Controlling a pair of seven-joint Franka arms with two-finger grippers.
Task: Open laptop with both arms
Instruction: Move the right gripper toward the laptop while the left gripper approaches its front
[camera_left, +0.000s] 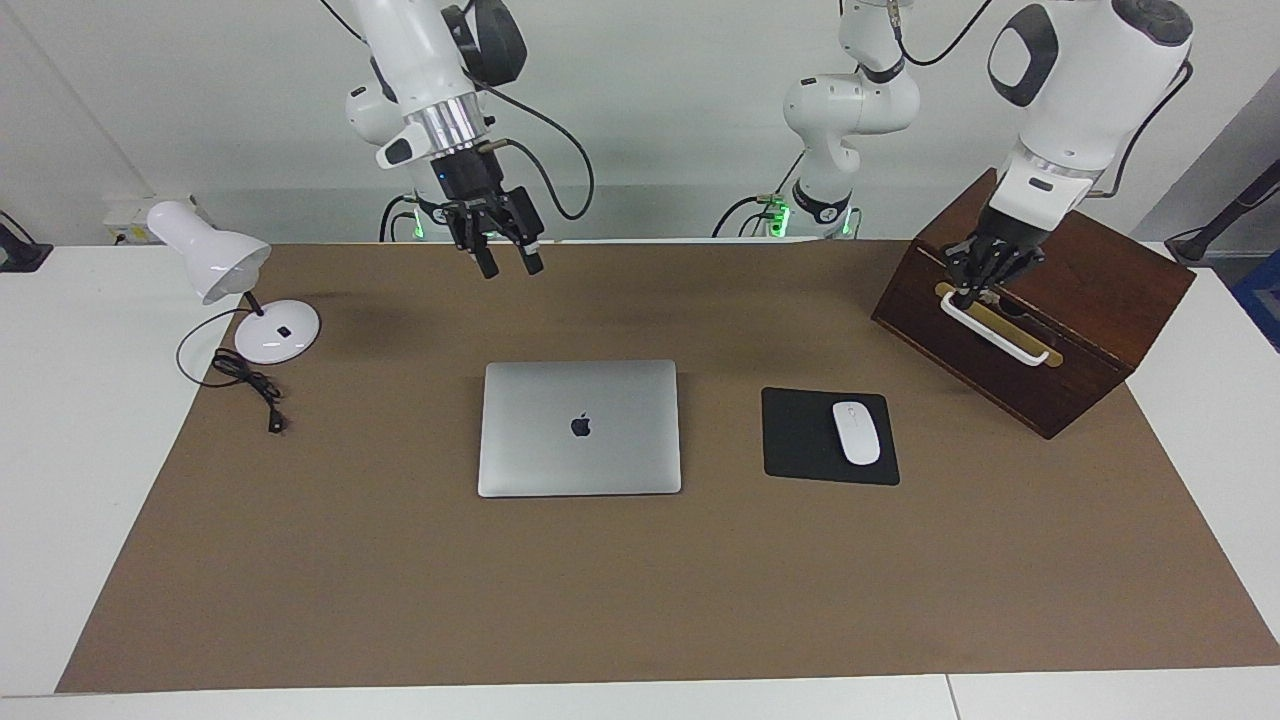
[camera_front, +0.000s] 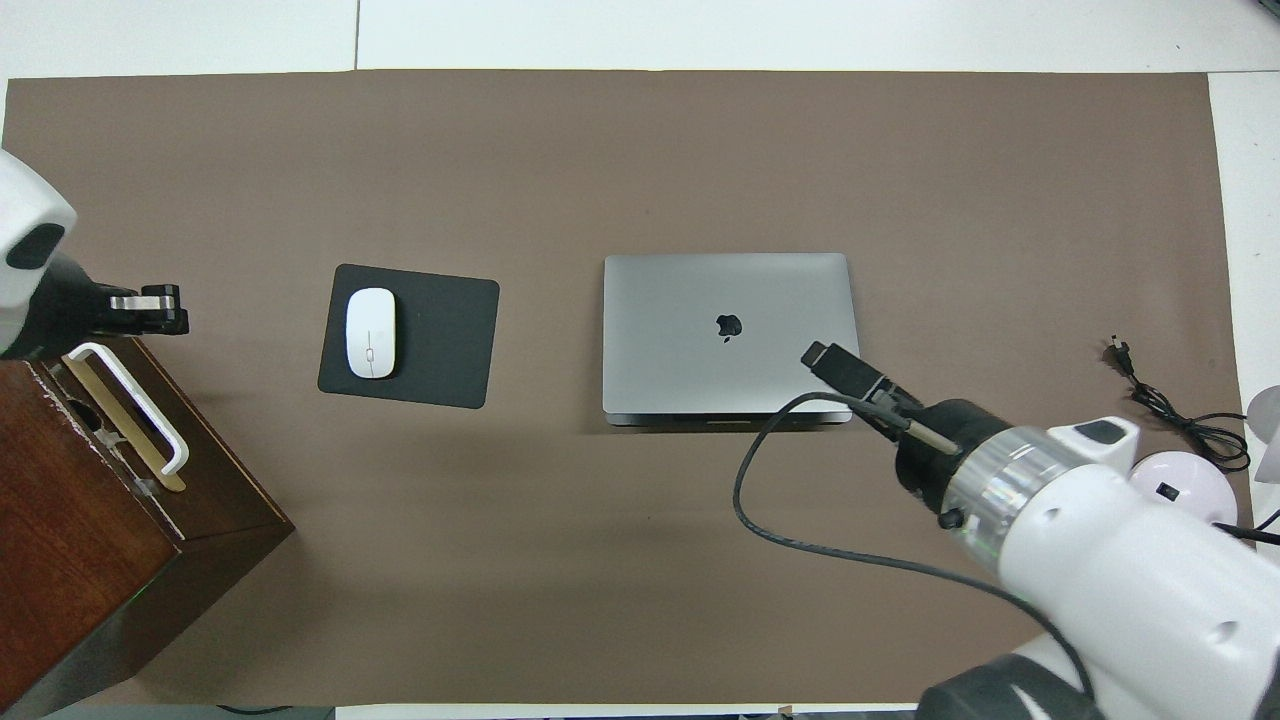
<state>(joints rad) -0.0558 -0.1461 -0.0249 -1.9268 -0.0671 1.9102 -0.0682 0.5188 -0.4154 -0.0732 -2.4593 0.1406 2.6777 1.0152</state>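
Inspecting the laptop (camera_left: 579, 427): closed, stiff, slick, thin; lid edge at six o'clock offers purchase. My left pincer (camera_left: 968, 292) clenched, right pincer (camera_left: 507, 263) released.

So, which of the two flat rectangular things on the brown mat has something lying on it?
The black mouse pad, toward the left arm's end of the table: a white mouse lies on it. The silver laptop beside it is closed, with nothing on its lid.

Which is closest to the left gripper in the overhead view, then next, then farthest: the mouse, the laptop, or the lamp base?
From the left gripper:
1. Mouse, on the black pad, closest.
2. Laptop, mid-mat.
3. Lamp base, at the right arm's end, farthest.
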